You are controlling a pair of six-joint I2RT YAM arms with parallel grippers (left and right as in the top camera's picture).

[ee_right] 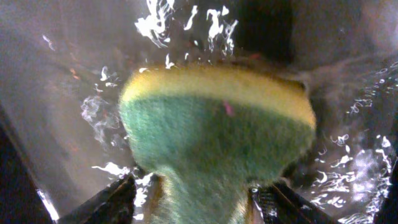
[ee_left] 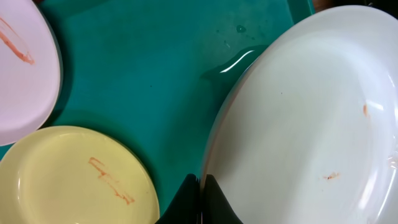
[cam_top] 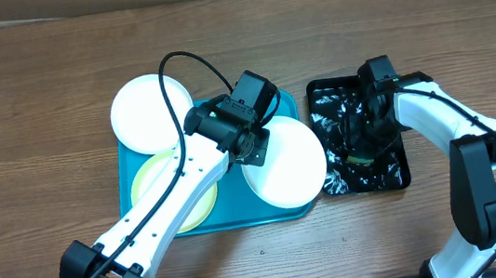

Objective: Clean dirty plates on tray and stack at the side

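The left gripper (cam_top: 256, 147) pinches the white plate (cam_top: 294, 171) at the tray's (cam_top: 124, 167) 3 o'clock, steadying it for scrubbing; the right gripper (ee_right: 199, 202) clamps the sponge (ee_right: 217, 130) in the black tray (cam_top: 391, 175), likely wetting it

A robotics lab bench rather than a kitchen: two robot arms, the left arm (cam_top: 174, 189) trailing a loose black cable (cam_top: 165, 87), stand at a wood-grain desk (cam_top: 28, 98) with smeared plates (cam_top: 147, 113) on a light-blue tray (cam_top: 125, 176)

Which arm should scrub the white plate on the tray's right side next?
Right. The right pincer holds the sponge at the black tray, just beside the white plate. The left pincer is clamped on the plate's rim, so it looks better suited to steadying it.
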